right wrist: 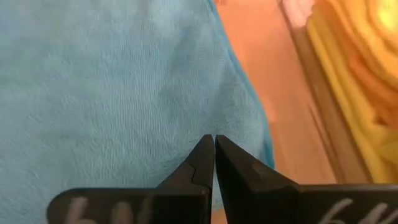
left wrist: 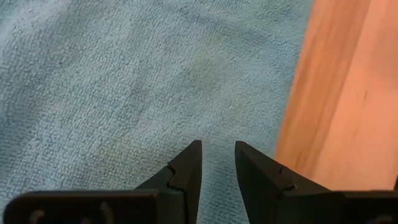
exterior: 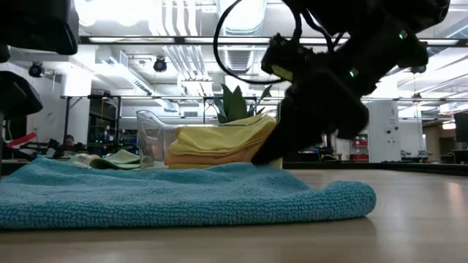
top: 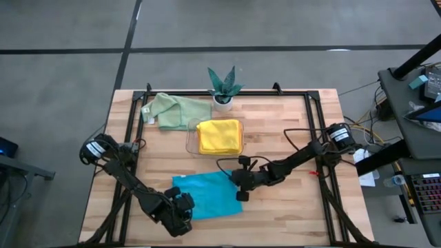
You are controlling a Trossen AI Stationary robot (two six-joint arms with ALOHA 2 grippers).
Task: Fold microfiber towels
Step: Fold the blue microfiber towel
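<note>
You see a nubby teal towel (top: 209,195) low in the frame on the wooden desk (top: 289,207); the right gripper (top: 241,195) is clenched at its edge, and the left gripper (top: 185,211) sits slightly parted over it.

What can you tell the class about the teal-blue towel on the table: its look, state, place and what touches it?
The teal-blue towel is a soft, nubby microfiber cloth lying flat, roughly rectangular, near the front edge of the wooden table. The left gripper is at its front left corner, fingers slightly apart over the cloth. The right gripper is shut at its right edge; whether it pinches the cloth cannot be told.
</note>
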